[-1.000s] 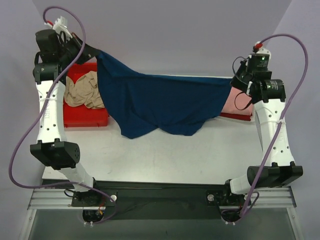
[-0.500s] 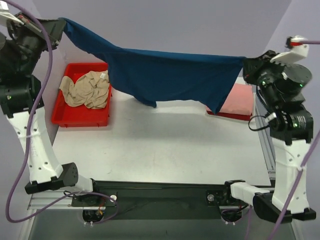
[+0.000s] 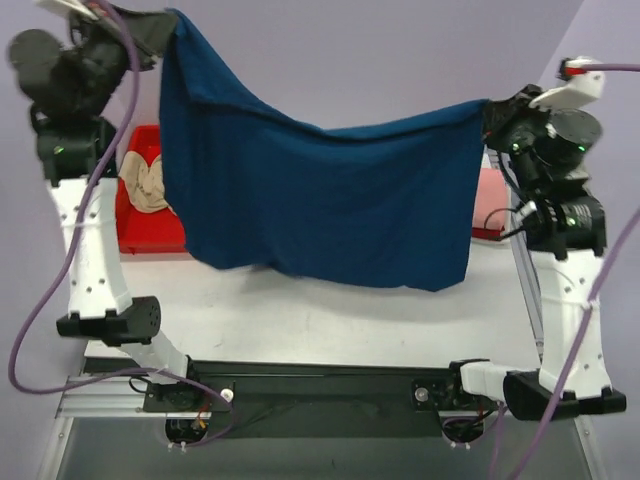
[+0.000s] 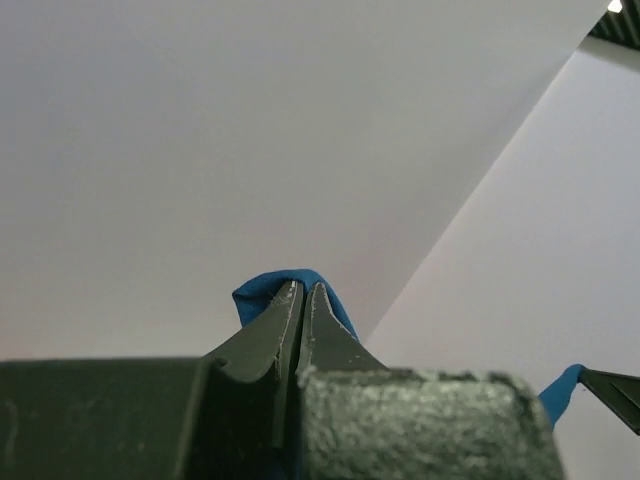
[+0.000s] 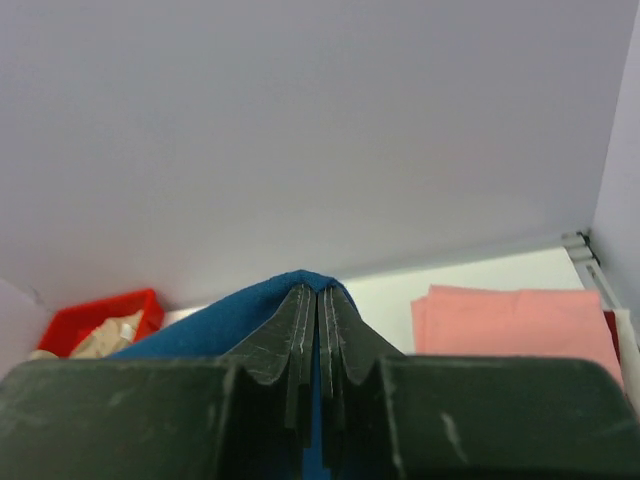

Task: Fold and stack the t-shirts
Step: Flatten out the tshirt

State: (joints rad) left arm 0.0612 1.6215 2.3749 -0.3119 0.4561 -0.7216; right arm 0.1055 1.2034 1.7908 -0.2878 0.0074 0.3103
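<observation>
The left gripper (image 4: 300,292) and right gripper (image 5: 317,295) clamp the navy t-shirt (image 3: 320,200) aloft; the far-left red tray (image 3: 140,236) holds a beige t-shirt (image 3: 145,186).

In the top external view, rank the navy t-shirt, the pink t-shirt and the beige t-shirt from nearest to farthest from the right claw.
1. navy t-shirt: pinched in the right claw, hanging across the middle.
2. pink t-shirt: right side, close under that claw.
3. beige t-shirt: far left, in the red tray.

Navy t-shirt (image 3: 320,200) hangs spread aloft; beige t-shirt (image 3: 145,185) crumpled; pink t-shirt (image 5: 510,320) folded.
</observation>
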